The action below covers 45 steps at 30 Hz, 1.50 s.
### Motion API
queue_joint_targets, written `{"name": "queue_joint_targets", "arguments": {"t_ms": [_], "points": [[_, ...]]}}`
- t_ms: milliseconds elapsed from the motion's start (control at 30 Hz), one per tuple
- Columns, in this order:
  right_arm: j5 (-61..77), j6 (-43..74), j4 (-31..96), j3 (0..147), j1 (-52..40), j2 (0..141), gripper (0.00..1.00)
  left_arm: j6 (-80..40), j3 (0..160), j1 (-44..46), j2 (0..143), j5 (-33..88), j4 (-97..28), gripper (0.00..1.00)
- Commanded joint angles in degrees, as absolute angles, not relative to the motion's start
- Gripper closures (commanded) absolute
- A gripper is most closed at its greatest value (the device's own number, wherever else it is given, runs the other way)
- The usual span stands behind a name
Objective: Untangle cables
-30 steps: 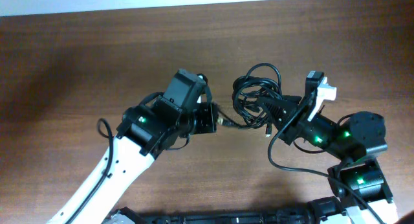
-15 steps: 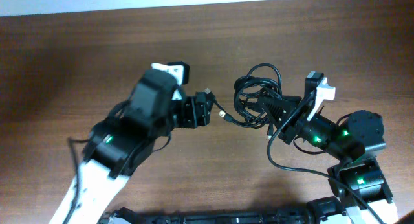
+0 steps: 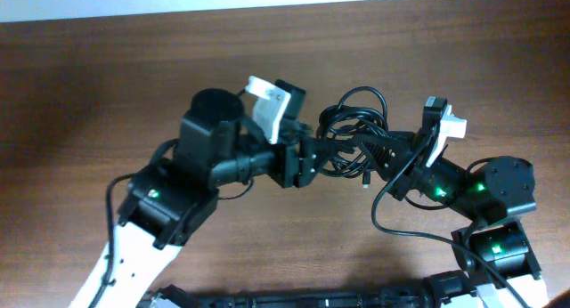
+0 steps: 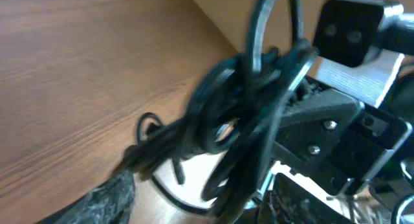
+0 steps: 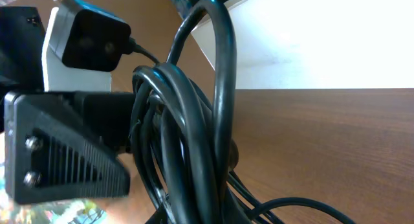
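Cables (image 3: pixel 354 130) over table (image 3: pixel 134 68) centre, betw L gripper (image 3: pixel 312 157) & R gripper (image 3: pixel 374 153).

Brown wood table (image 3: pixel 107 68); tangled black cables (image 3: pixel 354 121) near centre.

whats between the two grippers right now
The cables. The overhead view shows the tangled bundle filling the gap between the left gripper and the right gripper. Both wrist views show cables right at the fingers.
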<state>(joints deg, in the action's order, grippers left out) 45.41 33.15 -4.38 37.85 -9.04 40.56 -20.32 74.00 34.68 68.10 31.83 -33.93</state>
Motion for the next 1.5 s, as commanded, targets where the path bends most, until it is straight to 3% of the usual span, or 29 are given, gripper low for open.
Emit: {"name": "queue_joint_targets", "arguments": {"t_ms": [0,100,133,167,200,267,400,467,733,900,1133,1267,1467], "points": [[46.3,33.5,-5.0,39.7,-9.0,39.9,0.96,-19.6,74.1,38.3,69.6,33.9,-31.2,0.56],[46.7,33.6,-5.0,39.7,-9.0,39.9,0.96,-19.6,74.1,39.8,69.7,33.2,-29.7,0.58],[47.2,33.5,-5.0,39.7,-9.0,39.9,0.96,-19.6,74.1,40.1,70.3,33.3,-28.9,0.66],[47.2,33.5,-5.0,39.7,-9.0,39.9,0.96,-19.6,74.1,40.1,70.7,33.2,-28.7,0.93],[46.9,33.5,-4.9,39.7,-9.0,39.9,0.96,-19.6,74.1,40.1,70.7,33.2,-28.7,1.0],[44.0,33.3,-2.5,39.7,-8.9,39.9,0.91,-19.6,74.1,40.1,70.7,32.5,-28.3,1.0],[41.3,26.1,2.2,39.7,-8.9,39.9,0.29,-19.6,74.1,40.1,70.7,18.7,-30.5,1.0],[41.3,23.9,3.3,39.7,-8.9,39.9,0.17,-19.6,74.1,40.1,70.6,7.7,-33.1,1.0],[38.3,23.8,4.6,39.7,-8.9,39.9,0.17,0.6,74.1,40.1,70.2,3.8,-37.2,1.0],[34.2,23.8,7.3,39.7,-8.9,39.9,0.16,11.2,74.1,40.1,70.1,11.8,-38.3,1.0],[31.5,23.8,8.8,39.7,-8.9,39.9,0.16,15.3,74.1,40.1,70.1,24.3,-38.3,1.0],[21.8,23.8,14.5,39.7,-8.9,39.9,0.16,15.3,74.1,40.1,68.8,24.7,-38.3,1.0],[18.0,23.8,16.6,39.7,-8.9,39.9,0.16,15.4,74.1,40.1,63.3,24.6,-38.3,1.0]]}}
